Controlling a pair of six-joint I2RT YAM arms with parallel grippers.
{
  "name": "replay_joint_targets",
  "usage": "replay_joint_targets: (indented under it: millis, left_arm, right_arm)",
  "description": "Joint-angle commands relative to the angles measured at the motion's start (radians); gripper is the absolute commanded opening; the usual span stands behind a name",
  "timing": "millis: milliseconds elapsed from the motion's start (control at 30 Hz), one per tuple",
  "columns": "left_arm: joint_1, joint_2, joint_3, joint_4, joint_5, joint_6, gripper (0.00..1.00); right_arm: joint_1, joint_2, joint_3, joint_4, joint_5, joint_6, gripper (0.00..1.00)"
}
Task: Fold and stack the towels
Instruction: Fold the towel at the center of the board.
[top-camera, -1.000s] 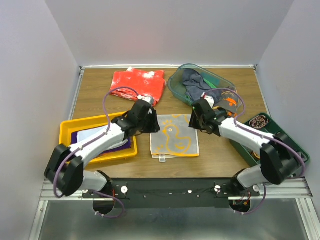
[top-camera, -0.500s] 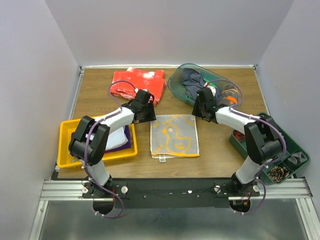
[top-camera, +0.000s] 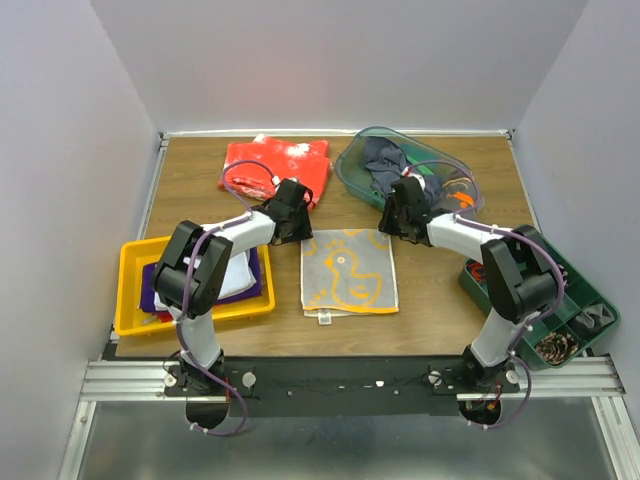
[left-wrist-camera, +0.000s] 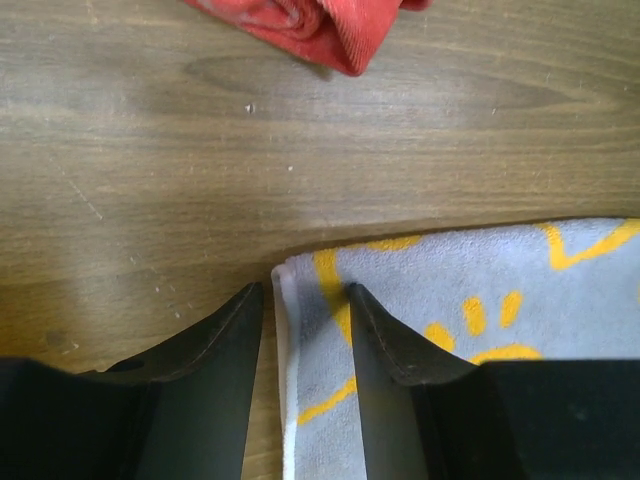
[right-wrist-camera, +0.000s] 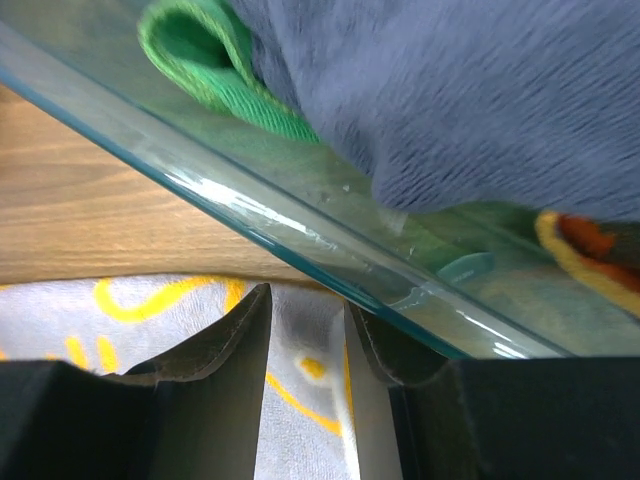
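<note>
Wooden table top forms the working plane. At the centre of the top view the grey-and-yellow towel (top-camera: 349, 272) is laid flat, nearly square in outline, with its upper edge running left to right. Each upper corner is straddled by one arm: the upper-left by the left gripper (left-wrist-camera: 305, 295), the upper-right by the right gripper (right-wrist-camera: 308, 295). Both are seen with jaws parted and nothing pinched. The clear bin (right-wrist-camera: 230, 205) wall stands just beside the right corner and is judged a possible obstruction.
</note>
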Motion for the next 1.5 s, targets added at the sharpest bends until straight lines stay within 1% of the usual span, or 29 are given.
replay_joint_targets:
  millis: [0, 167, 200, 233, 367, 467, 500, 700, 800, 900, 1133, 1267, 1367, 1400, 1467]
  left_arm:
    - [0.003, 0.037, 0.025, 0.034, -0.069, 0.011, 0.46]
    - [0.001, 0.038, 0.013, 0.041, -0.085, 0.011, 0.42]
    - [0.001, 0.04, 0.014, 0.041, -0.085, 0.011, 0.39]
    - [0.001, 0.043, 0.014, 0.043, -0.085, 0.011, 0.39]
    - [0.001, 0.052, 0.011, 0.044, -0.086, 0.012, 0.34]
    - [-0.003, 0.051, 0.003, 0.049, -0.089, 0.014, 0.33]
    - [-0.003, 0.05, 0.002, 0.052, -0.089, 0.015, 0.33]
    - [-0.003, 0.052, 0.008, 0.043, -0.103, 0.022, 0.31]
    - [-0.005, 0.058, 0.017, 0.041, -0.1, 0.022, 0.3]
    - [-0.005, 0.064, 0.025, 0.037, -0.092, 0.022, 0.29]
    - [-0.005, 0.073, 0.02, 0.043, -0.089, 0.028, 0.28]
    - [-0.006, 0.083, 0.019, 0.047, -0.094, 0.037, 0.27]
    - [-0.005, 0.084, 0.017, 0.051, -0.097, 0.046, 0.22]
    - [-0.006, 0.083, 0.013, 0.057, -0.097, 0.048, 0.2]
    - [-0.008, 0.072, 0.006, 0.078, -0.102, 0.049, 0.19]
  right_arm:
    - [-0.005, 0.05, 0.002, 0.02, -0.019, -0.023, 0.42]
    - [-0.008, 0.049, -0.015, 0.024, 0.001, -0.021, 0.41]
    - [-0.007, 0.047, -0.02, 0.024, 0.012, -0.018, 0.41]
    - [-0.008, 0.044, -0.024, 0.022, 0.013, -0.018, 0.41]
    - [-0.016, 0.012, -0.027, 0.01, 0.041, -0.027, 0.46]
    - [-0.016, -0.043, -0.04, 0.007, 0.013, -0.021, 0.48]
    - [-0.016, -0.072, -0.049, 0.01, -0.025, -0.014, 0.48]
    - [-0.011, -0.132, -0.13, 0.039, -0.022, 0.028, 0.51]
    - [-0.002, -0.116, -0.142, 0.059, -0.054, 0.032, 0.49]
    - [0.004, -0.071, -0.135, 0.062, -0.05, 0.031, 0.47]
    - [0.004, 0.024, -0.072, 0.059, 0.062, 0.022, 0.47]
    - [0.004, 0.067, -0.031, 0.06, 0.058, 0.02, 0.46]
    - [0.002, 0.058, -0.032, 0.063, 0.055, 0.025, 0.44]
    - [0.004, 0.05, -0.047, 0.103, 0.055, 0.028, 0.43]
    - [0.004, 0.032, -0.05, 0.117, 0.058, 0.029, 0.42]
